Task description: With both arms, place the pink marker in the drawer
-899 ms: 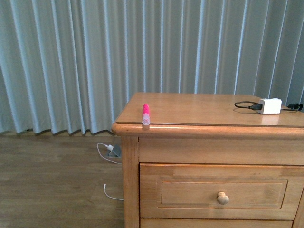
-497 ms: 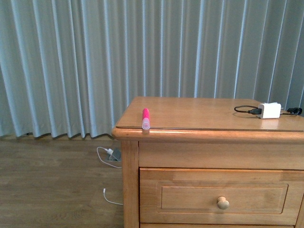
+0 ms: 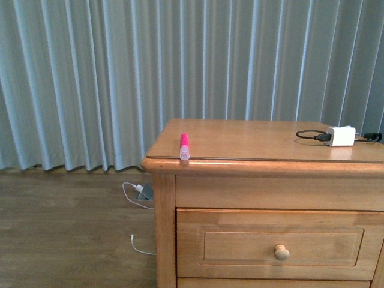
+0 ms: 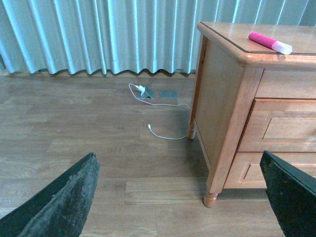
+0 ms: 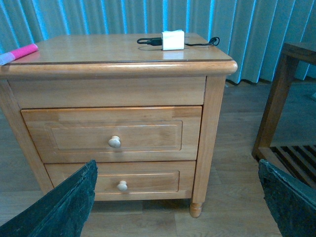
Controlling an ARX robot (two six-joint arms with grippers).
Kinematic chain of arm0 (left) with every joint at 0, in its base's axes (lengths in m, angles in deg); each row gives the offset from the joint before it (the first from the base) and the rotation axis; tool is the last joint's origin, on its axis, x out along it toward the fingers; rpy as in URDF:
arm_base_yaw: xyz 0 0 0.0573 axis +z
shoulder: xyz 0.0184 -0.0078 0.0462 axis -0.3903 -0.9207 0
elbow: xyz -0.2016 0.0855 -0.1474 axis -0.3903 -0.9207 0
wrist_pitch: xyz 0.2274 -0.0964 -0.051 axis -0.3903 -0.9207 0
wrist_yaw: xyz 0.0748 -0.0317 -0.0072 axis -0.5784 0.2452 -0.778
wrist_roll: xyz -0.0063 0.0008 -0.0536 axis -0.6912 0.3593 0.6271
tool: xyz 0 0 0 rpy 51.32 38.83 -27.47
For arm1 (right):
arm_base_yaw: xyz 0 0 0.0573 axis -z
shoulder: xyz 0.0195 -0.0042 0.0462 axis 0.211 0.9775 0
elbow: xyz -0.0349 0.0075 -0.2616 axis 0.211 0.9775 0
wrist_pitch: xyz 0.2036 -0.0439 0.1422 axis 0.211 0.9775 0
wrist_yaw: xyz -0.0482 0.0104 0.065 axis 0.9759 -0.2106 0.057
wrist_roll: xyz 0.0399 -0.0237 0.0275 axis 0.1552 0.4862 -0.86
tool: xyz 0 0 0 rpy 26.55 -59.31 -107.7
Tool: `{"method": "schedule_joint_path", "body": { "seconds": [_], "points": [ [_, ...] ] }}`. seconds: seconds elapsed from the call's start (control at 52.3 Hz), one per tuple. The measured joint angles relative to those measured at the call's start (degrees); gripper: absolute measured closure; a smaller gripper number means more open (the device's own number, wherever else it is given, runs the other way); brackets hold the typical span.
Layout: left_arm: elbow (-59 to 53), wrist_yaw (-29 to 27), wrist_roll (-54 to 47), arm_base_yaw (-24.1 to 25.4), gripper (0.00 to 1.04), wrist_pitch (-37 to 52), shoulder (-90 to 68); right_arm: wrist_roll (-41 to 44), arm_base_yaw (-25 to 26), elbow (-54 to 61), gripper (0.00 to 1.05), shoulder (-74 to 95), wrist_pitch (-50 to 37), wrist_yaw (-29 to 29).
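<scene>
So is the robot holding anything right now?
Nothing. The left end effector and right end effector are both open and empty. The pink marker lies on the cabinet, untouched.

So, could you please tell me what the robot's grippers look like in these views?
Only the fingers show. The left gripper has two broad, dark, wedge-shaped fingers with a rough matte surface. The right gripper has matching fingers. No arm links, cables or markings are visible.

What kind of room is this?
Probably a bedroom in a home: a wooden nightstand stands in front of long pale curtains on a wood-plank floor, with a white charger lying on top.
</scene>
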Motion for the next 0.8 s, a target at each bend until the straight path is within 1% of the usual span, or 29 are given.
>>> {"method": "schedule_joint_path", "body": {
  "seconds": [0.249, 0.268, 0.325, 0.382, 0.478, 0.554, 0.65, 0.707, 0.803],
  "points": [
    [0.0, 0.0, 0.0, 0.0, 0.06, 0.0, 0.0, 0.0, 0.0, 0.0, 0.08, 0.0, 0.0, 0.0],
    [0.0, 0.0, 0.0, 0.0, 0.06, 0.0, 0.0, 0.0, 0.1, -0.1, 0.08, 0.2, 0.4, -0.4],
    [0.0, 0.0, 0.0, 0.0, 0.06, 0.0, 0.0, -0.3, 0.0, -1.9, 0.08, 2.8, 5.6, -1.8],
    [0.0, 0.0, 0.0, 0.0, 0.06, 0.0, 0.0, -0.4, -1.2, -2.8, 0.08, 7.3, 6.0, -1.4],
    [0.0, 0.0, 0.0, 0.0, 0.06, 0.0, 0.0, -0.5, -2.7, -3.7, 0.08, 16.6, 1.0, -1.5],
    [0.0, 0.0, 0.0, 0.0, 0.06, 0.0, 0.0, -0.8, -3.0, -5.9, 0.08, 27.7, -6.9, -1.7],
    [0.0, 0.0, 0.0, 0.0, 0.06, 0.0, 0.0, -2.1, -4.1, -9.2, 0.08, 41.5, -14.5, -1.4],
    [0.0, 0.0, 0.0, 0.0, 0.06, 0.0, 0.0, -3.0, -5.2, -10.8, 0.08, 48.4, -17.0, -0.7],
    [0.0, 0.0, 0.0, 0.0, 0.06, 0.0, 0.0, -4.1, -8.8, -15.0, 0.08, 60.6, -22.2, 2.1]
  ]
}}
